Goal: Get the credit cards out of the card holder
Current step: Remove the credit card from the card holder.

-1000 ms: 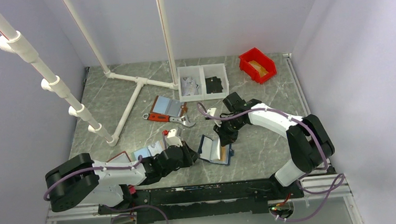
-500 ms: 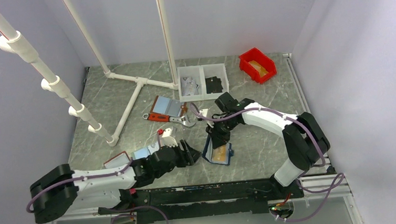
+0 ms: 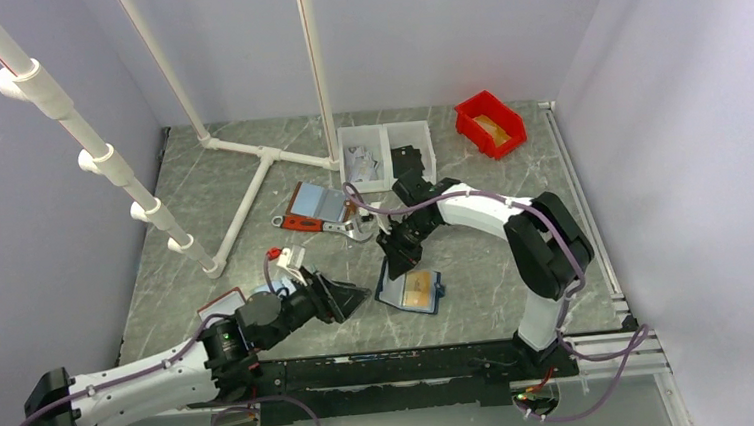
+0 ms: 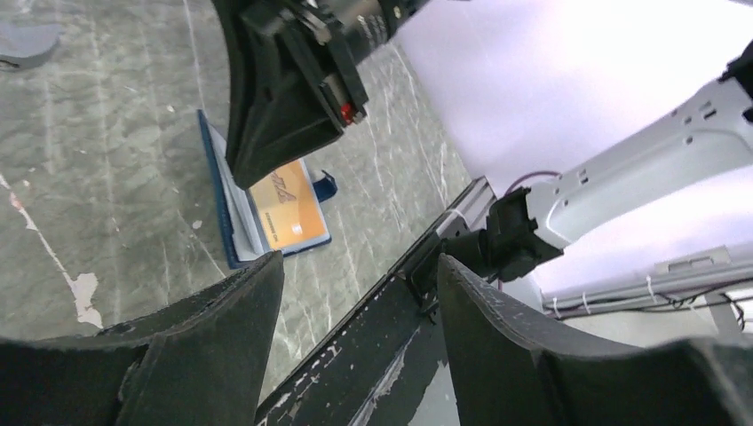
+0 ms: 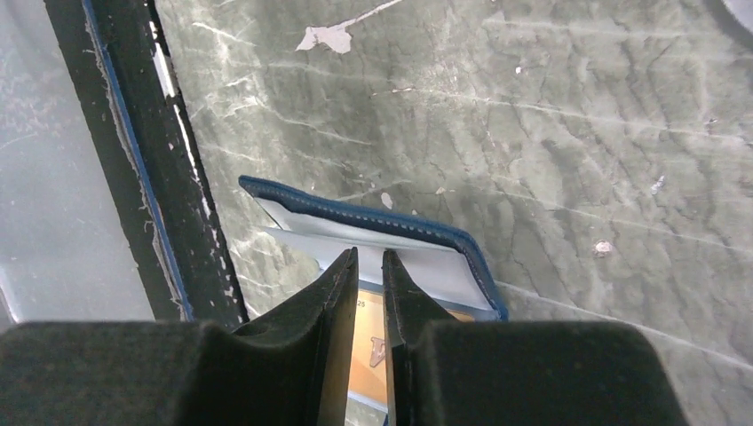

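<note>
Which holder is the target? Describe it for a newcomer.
On the marble table, near side, at the right gripper, lies an open card holder. Its edge is navy, with an orange card showing; the holder farther back is red-edged.

The left gripper (image 3: 349, 297) has opened and drawn back from the card holder (image 3: 411, 292), which now lies flatter.
</note>
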You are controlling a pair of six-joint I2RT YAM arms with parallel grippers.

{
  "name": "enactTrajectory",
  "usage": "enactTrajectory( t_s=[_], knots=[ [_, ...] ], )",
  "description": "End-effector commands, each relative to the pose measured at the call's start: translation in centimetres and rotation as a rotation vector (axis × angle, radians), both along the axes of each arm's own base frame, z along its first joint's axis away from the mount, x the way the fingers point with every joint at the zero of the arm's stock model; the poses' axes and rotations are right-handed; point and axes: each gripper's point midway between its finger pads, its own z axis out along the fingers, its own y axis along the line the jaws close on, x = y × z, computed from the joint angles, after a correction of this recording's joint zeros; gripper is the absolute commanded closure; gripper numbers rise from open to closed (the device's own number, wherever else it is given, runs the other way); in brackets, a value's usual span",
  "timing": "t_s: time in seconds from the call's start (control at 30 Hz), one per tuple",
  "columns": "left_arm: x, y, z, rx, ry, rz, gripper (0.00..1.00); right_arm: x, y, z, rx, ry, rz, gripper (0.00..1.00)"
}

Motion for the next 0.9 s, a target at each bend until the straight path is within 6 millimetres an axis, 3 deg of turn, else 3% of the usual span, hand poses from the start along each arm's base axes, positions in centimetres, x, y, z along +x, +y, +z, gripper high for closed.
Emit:
enactTrajectory(
  t_s=[0.0, 0.1, 0.17, 0.37, 0.43, 0.63, 0.87],
  knots=[
    [-1.2, -2.0, 1.2, 0.001, -0.042, -0.120, 0.32, -0.2, 0.9, 0.2, 0.029, 0.043, -0.004, 0.81],
    [-0.8, -4.2, 1.0, 0.033, -0.033, -0.155, 0.32, -0.2, 1.0, 0.5, 0.036, 0.044, 0.000, 0.81],
    [-0.3, -6.0, -0.3, 0.082, -0.014, -0.172, 0.32, -0.2, 1.0, 0.5, 0.032, 0.039, 0.000, 0.79],
    [2.1, -9.6, -3.5, 0.193, 0.043, -0.143, 0.57, -0.4, 0.9, 0.4, 0.031, 0.059, 0.007, 0.78],
    [3.0, -9.9, -4.6, 0.235, 0.070, -0.117, 0.65, -0.4, 0.8, 0.4, 0.033, 0.062, 0.006, 0.78],
    [5.1, -9.8, -7.8, 0.267, 0.175, -0.090, 0.69, -0.3, 0.5, 0.5, 0.030, 0.053, 0.016, 0.78],
    [5.0, -10.3, -12.3, 0.300, 0.321, -0.099, 0.72, -0.3, -0.4, 1.5, 0.033, -0.007, 0.036, 0.76]
  ],
)
